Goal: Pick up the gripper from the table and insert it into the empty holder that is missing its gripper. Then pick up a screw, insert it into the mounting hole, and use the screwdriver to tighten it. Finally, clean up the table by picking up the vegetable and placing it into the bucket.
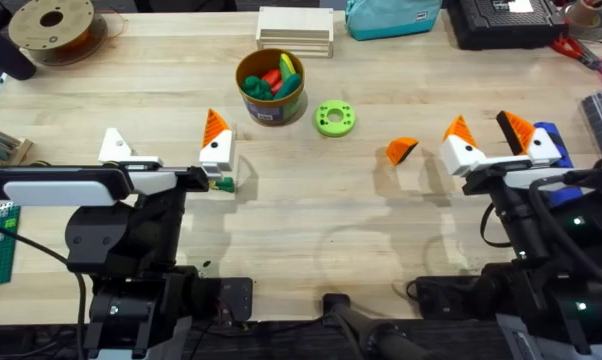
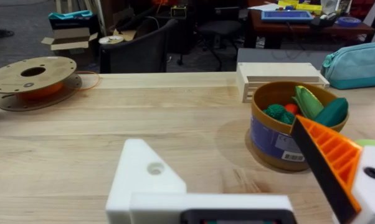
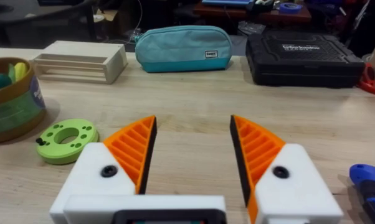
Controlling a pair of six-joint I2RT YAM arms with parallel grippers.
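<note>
Meanwhile, the loose orange gripper (image 1: pixel 402 150) lies on the pale worktop (image 1: pixel 301 220), between the green disc (image 1: pixel 334 118) and the right pincer (image 1: pixel 488 135), whose two orange tips stand wide apart. The left pincer (image 1: pixel 166 150), also wide, carries one orange tip and one bare white holder (image 1: pixel 114 146). What may be the vegetable (image 1: pixel 222 184) sits just beside it. The bucket (image 1: pixel 270 88) stands farther back; the blue screwdriver (image 1: pixel 551 135) is by the right arm.

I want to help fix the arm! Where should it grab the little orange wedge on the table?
Probably from above, pinching the small orange plastic wedge across its flat side faces. It lies alone on the pale wooden table, with bare table around it.
</note>
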